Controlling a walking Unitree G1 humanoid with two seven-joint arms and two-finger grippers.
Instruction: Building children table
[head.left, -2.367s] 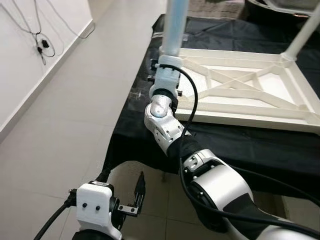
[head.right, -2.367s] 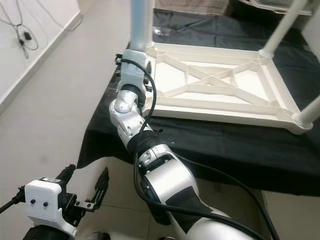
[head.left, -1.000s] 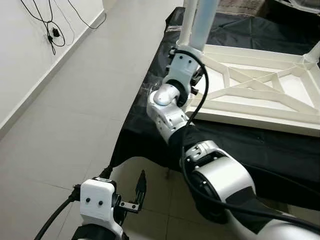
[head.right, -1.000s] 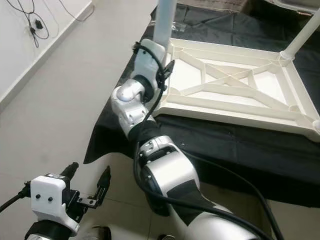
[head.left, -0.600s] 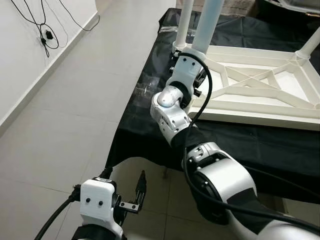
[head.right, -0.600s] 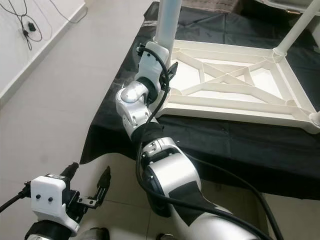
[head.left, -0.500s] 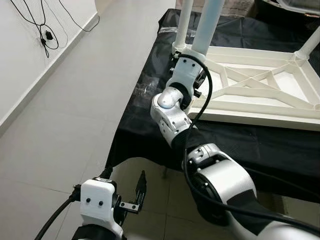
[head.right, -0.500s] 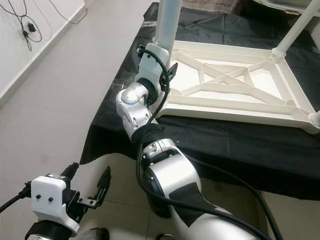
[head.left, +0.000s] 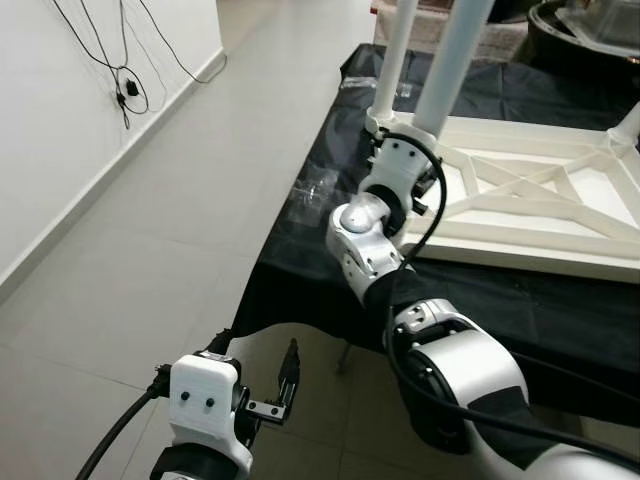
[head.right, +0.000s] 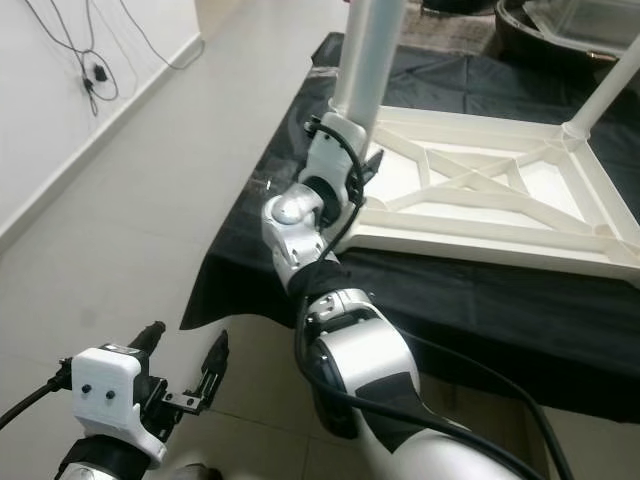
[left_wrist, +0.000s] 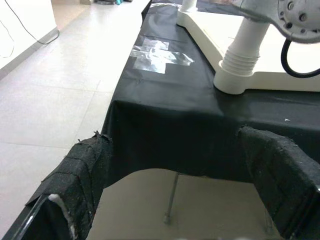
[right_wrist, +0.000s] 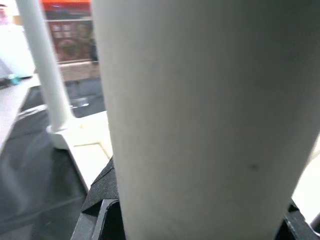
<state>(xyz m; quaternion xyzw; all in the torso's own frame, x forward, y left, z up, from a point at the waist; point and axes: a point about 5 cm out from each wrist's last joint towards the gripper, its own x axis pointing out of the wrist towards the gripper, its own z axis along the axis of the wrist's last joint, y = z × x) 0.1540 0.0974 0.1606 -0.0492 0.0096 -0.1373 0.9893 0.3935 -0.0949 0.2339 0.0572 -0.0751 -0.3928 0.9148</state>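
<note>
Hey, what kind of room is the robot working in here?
Probably a room in a home: pale tiled floor, white wall with dangling cables, and an upturned white children's table on a black cloth.

support: black-draped table | on it: upturned white children table | beneath: tiled floor

Head stereo looks down, both sharing tabletop; right wrist close against leg.
</note>
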